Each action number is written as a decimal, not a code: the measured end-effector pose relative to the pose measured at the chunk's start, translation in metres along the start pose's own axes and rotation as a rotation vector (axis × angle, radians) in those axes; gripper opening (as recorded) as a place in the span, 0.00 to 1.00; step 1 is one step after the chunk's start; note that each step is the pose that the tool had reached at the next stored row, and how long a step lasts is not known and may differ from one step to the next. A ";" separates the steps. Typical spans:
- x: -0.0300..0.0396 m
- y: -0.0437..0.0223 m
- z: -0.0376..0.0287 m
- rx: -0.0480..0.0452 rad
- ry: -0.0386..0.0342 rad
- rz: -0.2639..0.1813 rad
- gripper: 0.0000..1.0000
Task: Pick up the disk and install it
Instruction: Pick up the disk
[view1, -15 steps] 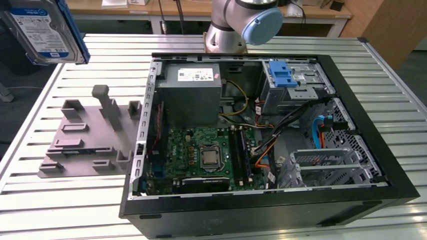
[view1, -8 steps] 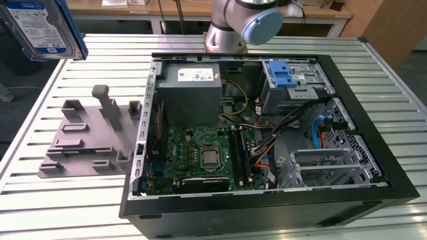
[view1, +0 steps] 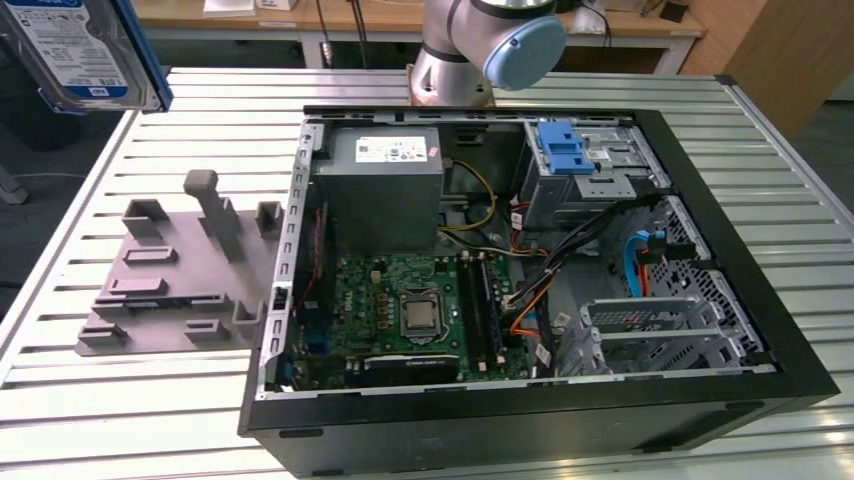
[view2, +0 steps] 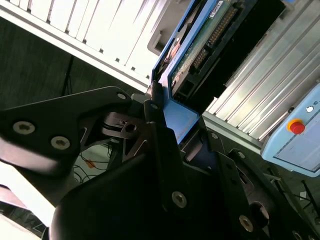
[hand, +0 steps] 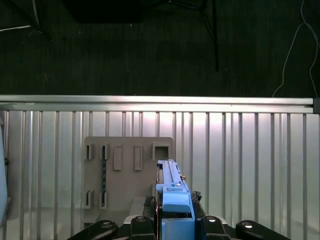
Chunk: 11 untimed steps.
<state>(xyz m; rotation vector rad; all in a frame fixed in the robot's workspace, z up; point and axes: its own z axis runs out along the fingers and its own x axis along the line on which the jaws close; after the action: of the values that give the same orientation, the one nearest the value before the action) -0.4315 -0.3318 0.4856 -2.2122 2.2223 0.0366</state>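
The disk (view1: 74, 50), a silver drive with a white-and-blue label in a blue carrier, hangs high at the exterior view's left, above the table's far corner. In both wrist views it stands edge-on between my black fingers, blue carrier end (hand: 174, 205) nearest the wrist and green circuit board (view2: 200, 50) facing out. My gripper (hand: 173, 226) (view2: 167, 125) is shut on the disk. Below it in the first wrist view lies the grey holder plate (hand: 125, 175) on the slatted table.
The open black computer case (view1: 534, 270) lies on the slatted metal table (view1: 747, 160), holding a grey power supply (view1: 380, 165), a green motherboard (view1: 400, 310), a blue-latched drive cage (view1: 567, 150) and a metal bay (view1: 654, 330). The arm's base (view1: 481, 45) stands behind it.
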 end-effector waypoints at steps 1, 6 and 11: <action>0.0000 0.0000 0.0000 0.0000 0.0000 0.000 0.36; 0.0024 0.0000 -0.0001 -0.0001 0.0000 0.000 0.36; 0.0132 0.0000 -0.0003 0.0000 0.0000 0.000 0.36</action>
<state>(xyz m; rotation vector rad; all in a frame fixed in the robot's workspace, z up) -0.4315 -0.3450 0.4856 -2.2122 2.2223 0.0366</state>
